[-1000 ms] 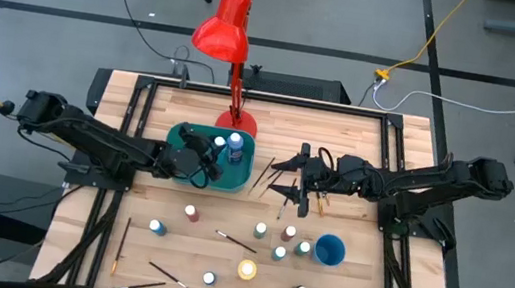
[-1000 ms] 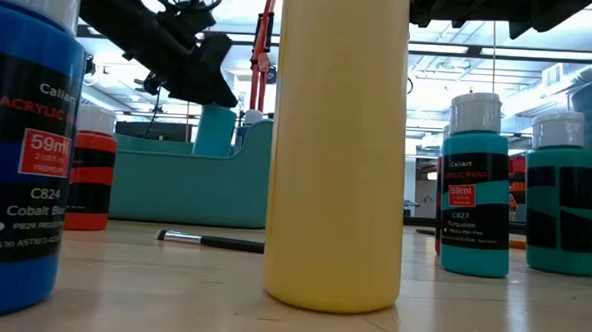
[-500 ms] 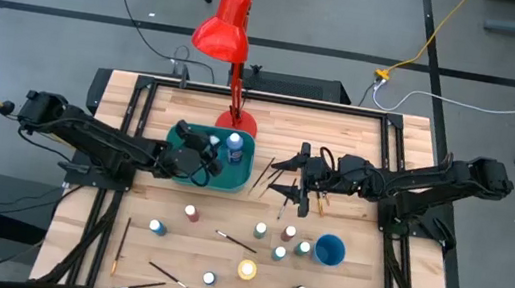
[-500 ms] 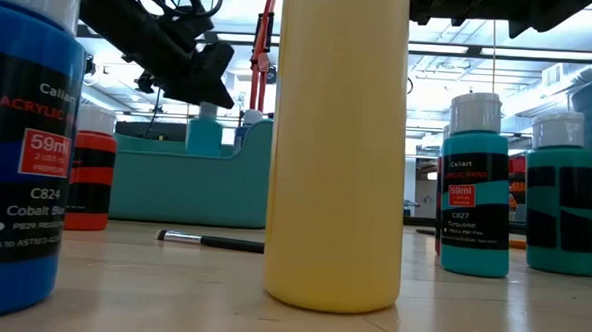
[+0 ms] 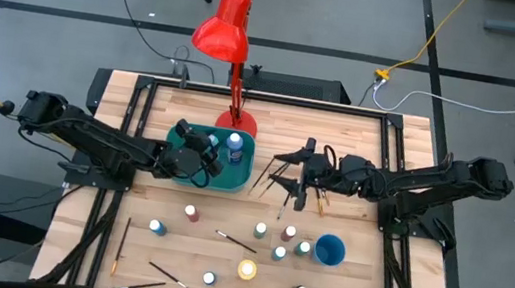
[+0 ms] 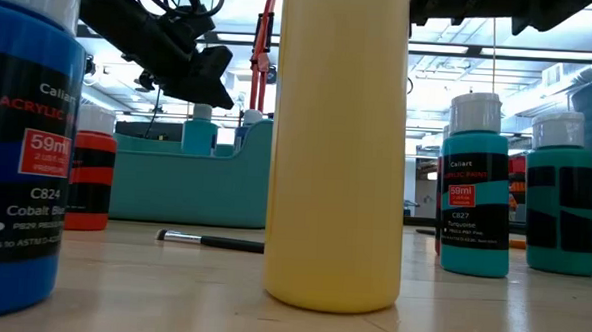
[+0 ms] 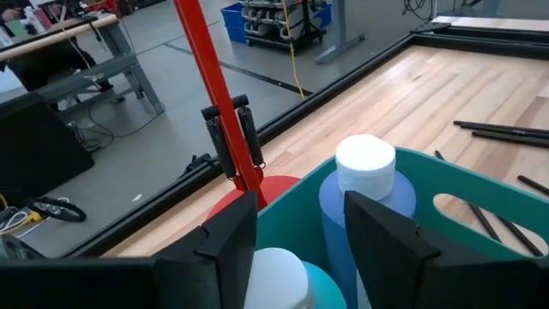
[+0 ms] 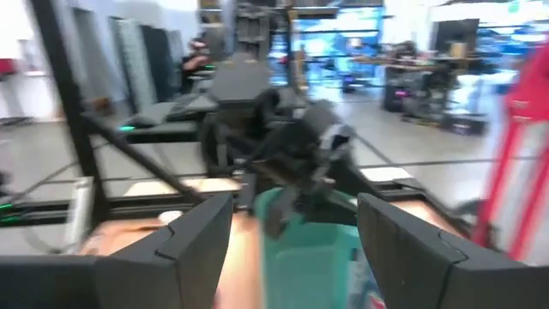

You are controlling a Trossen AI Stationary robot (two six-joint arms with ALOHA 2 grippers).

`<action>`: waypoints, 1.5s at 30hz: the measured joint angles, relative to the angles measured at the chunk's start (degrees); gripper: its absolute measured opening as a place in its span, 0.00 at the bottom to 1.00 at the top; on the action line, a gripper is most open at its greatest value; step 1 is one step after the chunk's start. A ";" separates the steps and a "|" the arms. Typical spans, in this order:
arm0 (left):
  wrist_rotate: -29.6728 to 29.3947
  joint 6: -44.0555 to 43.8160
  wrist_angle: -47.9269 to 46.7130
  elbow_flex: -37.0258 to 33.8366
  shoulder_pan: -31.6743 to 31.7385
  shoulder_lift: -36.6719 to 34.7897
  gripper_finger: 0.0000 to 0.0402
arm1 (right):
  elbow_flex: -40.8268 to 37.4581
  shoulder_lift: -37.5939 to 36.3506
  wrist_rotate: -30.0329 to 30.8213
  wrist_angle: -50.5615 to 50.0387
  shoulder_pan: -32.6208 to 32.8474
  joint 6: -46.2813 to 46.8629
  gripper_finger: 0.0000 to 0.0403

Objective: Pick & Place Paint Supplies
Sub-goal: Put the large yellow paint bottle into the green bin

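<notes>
Blue bottle [image 6: 22, 144]: "ACRYLIC", "59ml", "C824 Cobalt"; teal bottle [image 6: 472, 194]: "59ml", "C827 Turquoise".

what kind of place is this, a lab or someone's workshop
Most likely a robotics lab or test space. The wooden table sits in a black metal frame on a bare grey floor with loose cables. Beyond the red lamp, the left wrist view shows more workbenches and a wheeled rack.

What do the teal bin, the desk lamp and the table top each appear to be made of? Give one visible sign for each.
Teal bin: probably moulded plastic; smooth, even colour, rounded rim with a cut-out handle.
Desk lamp: likely painted metal; glossy red shade, thin red stem with dark springs in the left wrist view.
Table top: wood, seemingly butcher-block; pale parallel strips with visible grain, matte finish.
</notes>
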 joint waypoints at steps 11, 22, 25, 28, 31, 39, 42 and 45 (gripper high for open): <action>2.15 5.06 0.13 1.87 -0.07 -0.39 0.46 | 0.00 0.02 1.72 -0.58 -0.07 5.46 0.64; 8.39 11.44 0.06 8.17 -1.00 -0.39 0.62 | 0.00 0.02 -10.53 -1.99 0.07 4.62 0.64; 8.40 13.34 0.04 10.12 -3.02 -0.39 0.64 | 0.00 0.02 -11.88 -2.46 0.04 4.30 0.64; 8.37 15.43 0.06 12.47 -6.06 -0.39 0.64 | 0.00 0.04 -13.08 -3.01 0.06 2.66 0.64; 7.40 16.92 0.06 14.73 -9.14 -0.39 0.64 | 0.00 0.04 -16.37 -2.99 0.04 1.41 0.64; 0.55 17.19 -0.11 18.23 -18.28 -0.39 0.64 | 0.00 0.68 -23.95 -2.70 2.18 1.82 0.64; -1.55 17.16 -0.05 19.76 -22.48 -0.39 0.64 | 0.00 2.81 -23.54 -1.69 4.84 2.86 0.64; -4.92 17.20 0.00 20.99 -26.93 -0.39 0.64 | 0.00 6.00 -23.48 1.61 8.14 3.25 0.64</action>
